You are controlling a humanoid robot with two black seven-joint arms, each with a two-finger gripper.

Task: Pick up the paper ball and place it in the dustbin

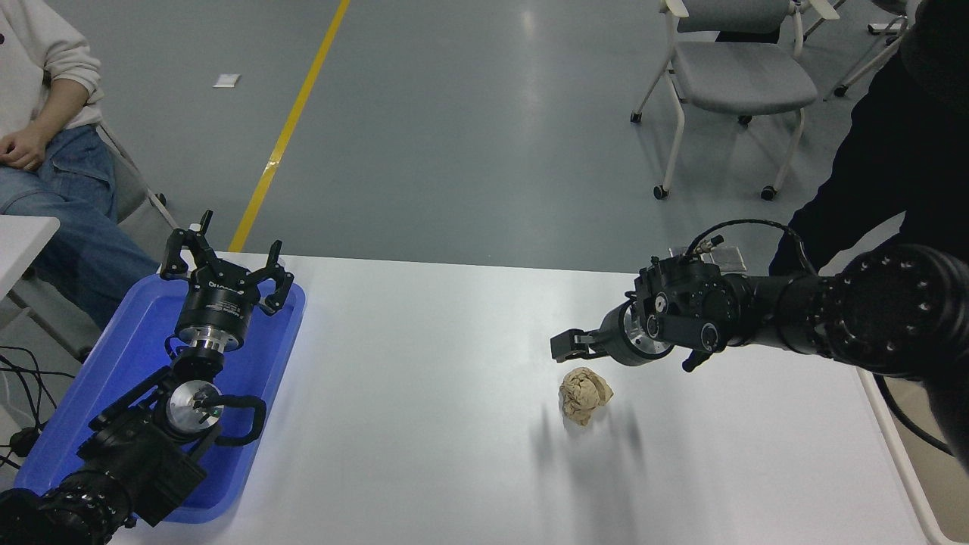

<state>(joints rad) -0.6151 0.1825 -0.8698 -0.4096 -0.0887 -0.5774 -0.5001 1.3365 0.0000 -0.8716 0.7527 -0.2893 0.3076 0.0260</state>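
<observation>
The step in hand looks like the approach to the grasp: the right gripper (566,347) hangs just above and behind the ball (584,394), pointing mostly down, not touching it. Seen side-on, its fingers overlap, so I cannot tell whether the claw is apart or together. The ball lies on the table (424,363), right of centre, a lumpy, wrinkled wad of tan-brown paper, roughly round, likely light and easily crushed or nudged. The next move probably calls for lowering the claw over the wad, straddling it, then closing gently so it does not roll away on the smooth white top. The bin (889,431) shows only as a pale strip of rim at the table's right edge, mostly hidden by the arm; the carry would go that way. The left gripper (225,272) is parked over the shallow blue tray (113,363) at lower left, its fingers spread and holding nothing. A person (45,144) sits at far left.
</observation>
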